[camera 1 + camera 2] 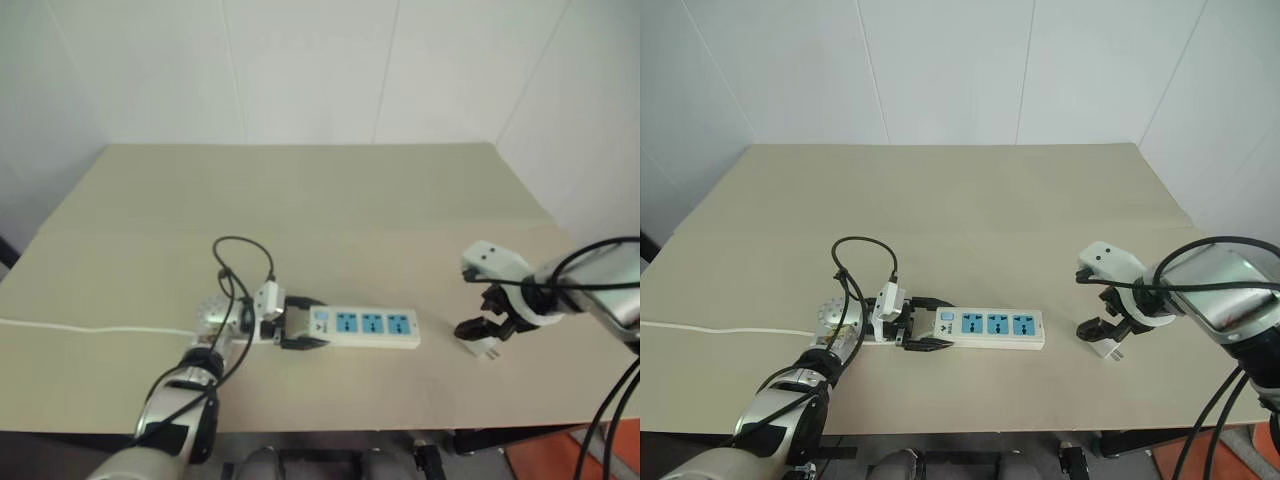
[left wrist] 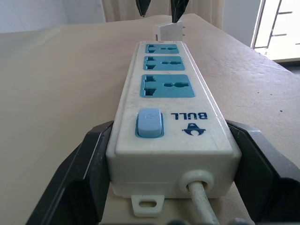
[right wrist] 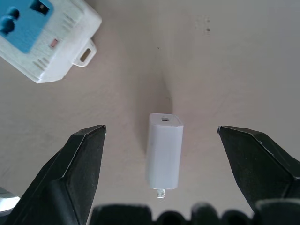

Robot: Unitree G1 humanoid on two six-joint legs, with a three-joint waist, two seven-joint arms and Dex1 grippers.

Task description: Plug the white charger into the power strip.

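Power strip [image 1: 365, 327] flat on table [image 1: 330, 200], long axis 9-to-3, switch end clamped between left gripper [image 1: 300, 325] fingers; white charger [image 3: 164, 150] lying at strip's 3 o'clock, centred under right gripper [image 3: 161, 164], fingers spread wide apart, not touching, prongs toward wrist

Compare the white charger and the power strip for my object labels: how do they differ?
The power strip is a long bar with blue socket faces; the white charger is a small plain block. The left gripper brackets the strip's switch end; the open right gripper merely straddles the charger. Both are white and lie on the table.
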